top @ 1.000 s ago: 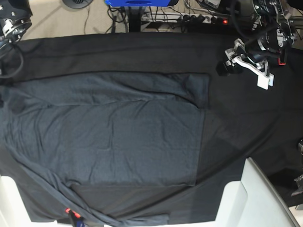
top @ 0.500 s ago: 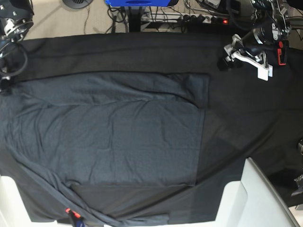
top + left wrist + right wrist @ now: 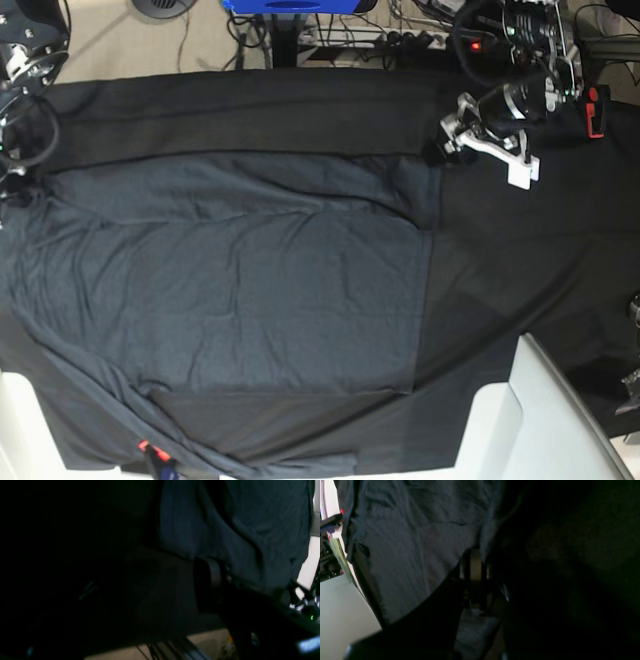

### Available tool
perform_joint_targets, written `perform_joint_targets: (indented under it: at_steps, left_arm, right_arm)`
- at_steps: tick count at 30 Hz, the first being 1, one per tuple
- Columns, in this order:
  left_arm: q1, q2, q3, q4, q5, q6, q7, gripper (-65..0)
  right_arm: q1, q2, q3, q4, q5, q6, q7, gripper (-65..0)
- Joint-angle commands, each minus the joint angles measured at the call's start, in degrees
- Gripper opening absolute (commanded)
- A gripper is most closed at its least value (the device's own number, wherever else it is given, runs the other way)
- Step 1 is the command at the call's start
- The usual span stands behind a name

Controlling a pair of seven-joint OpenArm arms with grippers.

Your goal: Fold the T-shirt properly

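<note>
The charcoal-grey T-shirt (image 3: pixel 230 280) lies spread over the left and middle of the table, one sleeve (image 3: pixel 420 185) at its far right corner. My left gripper (image 3: pixel 440 150) hovers just beyond that corner, over the black table cloth. It stands open: one dark finger (image 3: pixel 211 576) shows off to the side, the shirt (image 3: pixel 250 517) past it, and nothing is held. My right gripper (image 3: pixel 475 555) is at the shirt's left edge, fingers pressed together on a fold of the T-shirt (image 3: pixel 415 542). In the base view it is almost cut off at the left border.
A black cloth (image 3: pixel 520 260) covers the table. White blocks stand at the front right (image 3: pixel 545 420) and front left (image 3: pixel 20 420). A small red-tipped object (image 3: pixel 150 452) sits at the front edge. Cables and a power strip (image 3: pixel 420 40) lie behind the table.
The left arm has swung left and slightly down, from the far right toward the shirt's far right corner. The right gripper has shut at the shirt's left edge.
</note>
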Motion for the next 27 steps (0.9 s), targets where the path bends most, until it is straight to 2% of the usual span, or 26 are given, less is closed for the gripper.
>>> perform_joint_targets:
  at_steps: [1,4,7,12,13,14,15,17,21,27]
  left_arm:
    - [-0.9,0.1,-0.1,-0.3,-0.5,-0.2,-1.0,-24.0]
    - [-2.8,0.2,0.9,-2.7,-0.5,-0.2,-2.9,-24.2]
    - [-5.0,0.1,5.2,-5.6,-0.5,-0.2,-3.5,-24.4]
    - [-5.7,0.0,11.1,-10.7,-0.5,-0.2,-10.1,-25.2]
    - [-5.7,0.0,11.6,-11.3,-0.5,-0.2,-10.6,-27.3]
    - [-5.7,0.0,11.6,-12.1,-0.5,-0.2,-10.9,-32.7]
    - [-5.7,0.1,11.6,-12.6,-0.5,-0.2,-11.0,-41.6]
    - [-5.7,-0.1,11.4,-12.7,-0.5,-0.2,-11.1,-65.0]
    - [-5.7,-0.4,10.4,-9.9,-0.6,-0.1,-10.5,-65.0]
    - [-3.9,-0.7,3.7,1.0,-0.8,0.0,2.0,-65.0]
  right_arm:
    - [0.2,0.6,-0.2,0.2,-1.5,-0.8,-1.3,-64.5]
    - [0.2,0.6,-0.2,0.3,-1.5,-0.8,-1.3,-64.5]
    - [0.2,0.6,-0.2,0.3,-1.5,-0.8,-1.3,-64.5]
    - [0.2,0.6,-0.2,0.3,-1.5,-0.8,-1.3,-64.5]
    - [0.1,0.6,-0.2,0.3,-1.5,-0.8,-1.3,-64.5]
    - [0.1,0.6,-0.2,0.3,-1.5,-0.8,-1.3,-64.7]
    - [0.0,0.7,-0.2,0.3,-1.5,-0.8,-1.3,-64.7]
    - [0.0,0.7,-0.3,0.3,-1.5,-0.8,-1.3,-64.7]
    - [-0.1,0.7,-0.3,1.0,-1.5,-0.8,-1.2,-64.8]
    - [-1.7,0.1,-0.2,10.7,-1.5,-1.0,-2.4,-64.8]
